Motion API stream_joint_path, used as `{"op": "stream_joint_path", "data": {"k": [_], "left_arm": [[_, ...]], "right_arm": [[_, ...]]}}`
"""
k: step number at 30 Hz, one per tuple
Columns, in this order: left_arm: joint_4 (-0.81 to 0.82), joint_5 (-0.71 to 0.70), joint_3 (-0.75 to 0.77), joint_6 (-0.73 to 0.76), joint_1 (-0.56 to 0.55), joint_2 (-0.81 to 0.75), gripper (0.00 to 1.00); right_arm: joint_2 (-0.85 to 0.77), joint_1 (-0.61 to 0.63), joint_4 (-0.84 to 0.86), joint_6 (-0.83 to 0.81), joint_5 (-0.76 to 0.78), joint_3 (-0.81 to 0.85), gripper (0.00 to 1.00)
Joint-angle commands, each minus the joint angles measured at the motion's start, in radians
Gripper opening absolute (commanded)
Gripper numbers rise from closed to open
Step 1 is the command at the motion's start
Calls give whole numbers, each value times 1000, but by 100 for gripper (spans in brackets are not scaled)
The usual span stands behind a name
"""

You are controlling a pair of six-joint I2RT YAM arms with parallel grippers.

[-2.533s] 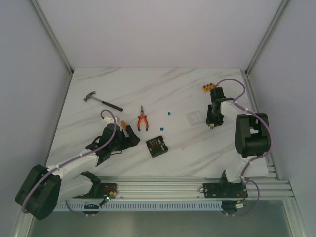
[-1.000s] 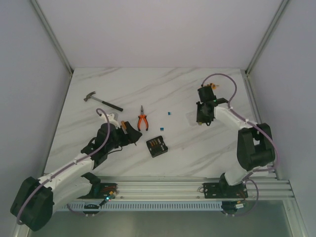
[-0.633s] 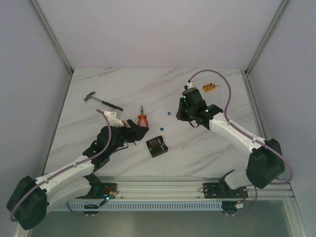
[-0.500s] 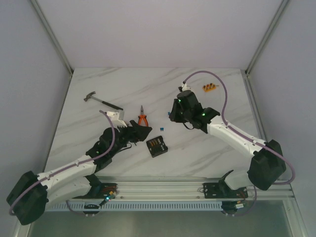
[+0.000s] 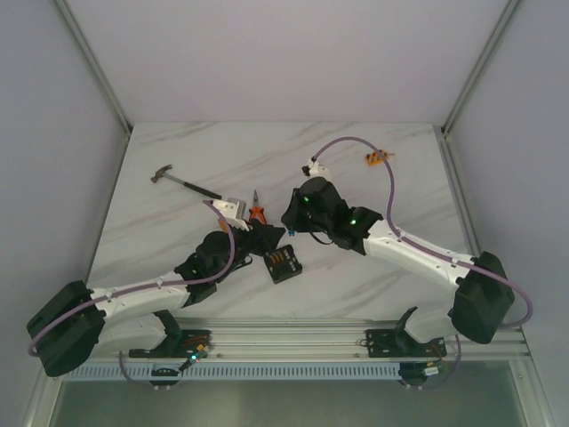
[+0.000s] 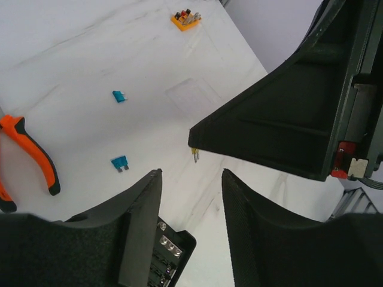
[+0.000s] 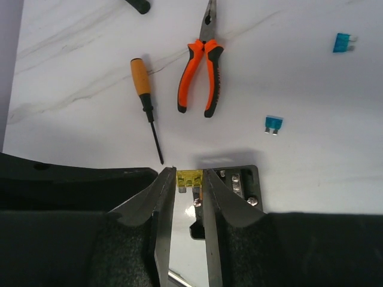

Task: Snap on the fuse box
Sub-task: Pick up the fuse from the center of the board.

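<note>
1. The fuse box (image 5: 283,264) sits on the worktop (image 5: 267,160) near its front middle. It is uncovered, with its rows of fuses showing, and turned askew to the worktop edges. Being square, it has no long axis to line up with.
2. The right pincer (image 7: 188,172) is closed on a yellow blade fuse (image 7: 188,179), prongs pointing down. Seen from above, it hangs at about 12 o'clock of the box. In its own wrist view the box's edge shows just past the fingertips, at about 4 o'clock of the fuse.
3. The left pincer (image 6: 191,179) has its jaws apart and holds nothing. It is held well above the worktop, pointing nearly level, close to the fuse and at about 11 o'clock of the box, and the box corner shows low between its fingers (image 6: 140,239).
4. The clear lid (image 6: 190,95) lies flat, well apart from the box toward 1 o'clock.
5. Judgement: the coming move turns on the small offset between the fuse and the left pincer's open jaws. The two pincers need to meet in the air, and the left pincer must close on the fuse before the right lets go.
</note>
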Motion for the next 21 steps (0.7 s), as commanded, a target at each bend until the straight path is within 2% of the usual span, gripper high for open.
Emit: {"op": "stream_joint_path", "data": {"k": [1, 8, 21], "left_arm": [[82, -43, 31, 67, -20, 33, 51], [88, -88, 37, 82, -27, 56, 39], [82, -128, 38, 92, -26, 53, 26]], "right_arm": [[-15, 23, 55, 38, 34, -22, 22], [-8, 42, 75, 48, 25, -22, 22], [7, 55, 75, 55, 14, -18, 23]]}}
